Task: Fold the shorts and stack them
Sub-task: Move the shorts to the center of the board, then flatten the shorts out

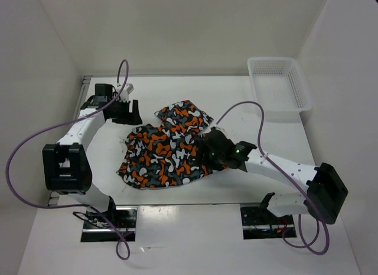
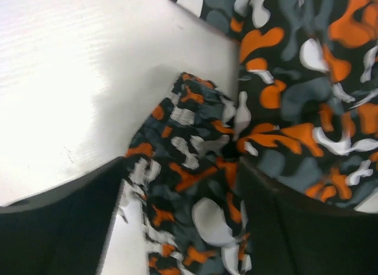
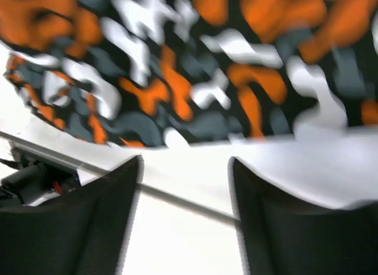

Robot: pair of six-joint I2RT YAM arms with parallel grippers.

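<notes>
Showing the shorts (image 1: 165,151) as a loose, uneven heap at the middle of the desk (image 1: 177,91), with one smaller lobe of cloth pushed toward the far side and a broader lobe toward the near side. No clean fold line was visible, so the step in hand was judged to be the fold itself, with stacking not yet reached.

The left gripper (image 1: 131,112) stood at the far-left edge of the cloth. In the left wrist view its jaws were spread, with a bunched corner of the fabric lying between the fingers (image 2: 71,222) and no pinch made. The right gripper (image 1: 210,146) rested at the right edge of the heap. In the right wrist view its jaws were likewise spread, with only bare desk between them and the hem just beyond the fingertips (image 3: 295,227).

The next move probably called for each gripper to close on a hem, then to draw the cloth flat before turning one half over the other.

Bare desk lay open to the left, the far side and the near right. A white mesh basket (image 1: 273,60) sat at the far-right corner, well apart from the cloth.
</notes>
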